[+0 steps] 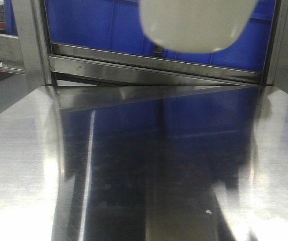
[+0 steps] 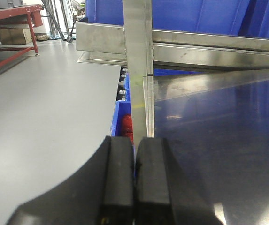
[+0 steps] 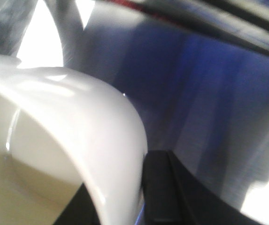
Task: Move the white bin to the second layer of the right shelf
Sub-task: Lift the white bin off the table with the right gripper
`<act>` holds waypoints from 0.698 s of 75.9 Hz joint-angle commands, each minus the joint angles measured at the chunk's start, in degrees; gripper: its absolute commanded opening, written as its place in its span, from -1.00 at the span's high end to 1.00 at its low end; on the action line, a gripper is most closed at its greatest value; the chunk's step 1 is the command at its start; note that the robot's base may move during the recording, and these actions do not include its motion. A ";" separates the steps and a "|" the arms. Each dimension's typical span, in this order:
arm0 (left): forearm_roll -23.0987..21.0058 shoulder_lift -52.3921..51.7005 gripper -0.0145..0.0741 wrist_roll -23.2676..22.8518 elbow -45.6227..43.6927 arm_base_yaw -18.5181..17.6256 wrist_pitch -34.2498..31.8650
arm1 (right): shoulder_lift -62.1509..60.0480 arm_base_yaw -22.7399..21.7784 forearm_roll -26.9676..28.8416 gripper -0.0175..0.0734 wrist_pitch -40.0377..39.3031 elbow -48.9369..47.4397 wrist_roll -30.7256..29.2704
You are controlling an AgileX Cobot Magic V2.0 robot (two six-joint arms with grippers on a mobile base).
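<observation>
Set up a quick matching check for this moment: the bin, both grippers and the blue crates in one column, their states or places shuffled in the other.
Column one:
1. white bin
2. left gripper
3. right gripper
4. blue crates

Column two:
A. shut, holding nothing
B. clamped on a glossy cream-white rim
C. lifted clear above the steel table
D. behind the rack's steel front rail

Pairs: 1-C, 2-A, 3-B, 4-D.
</observation>
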 commanded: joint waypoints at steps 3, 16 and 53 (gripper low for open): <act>0.00 -0.81 0.48 -0.18 2.11 -0.26 -5.00 | -7.52 -3.55 -0.41 0.49 -5.93 2.54 -0.21; 0.00 -0.81 0.48 -0.18 2.11 -0.26 -5.00 | -17.61 -9.31 -0.41 0.49 -9.26 12.04 -0.21; 0.00 -0.81 0.48 -0.18 2.11 -0.26 -5.00 | -37.97 -12.79 0.28 0.49 -17.71 35.62 -0.21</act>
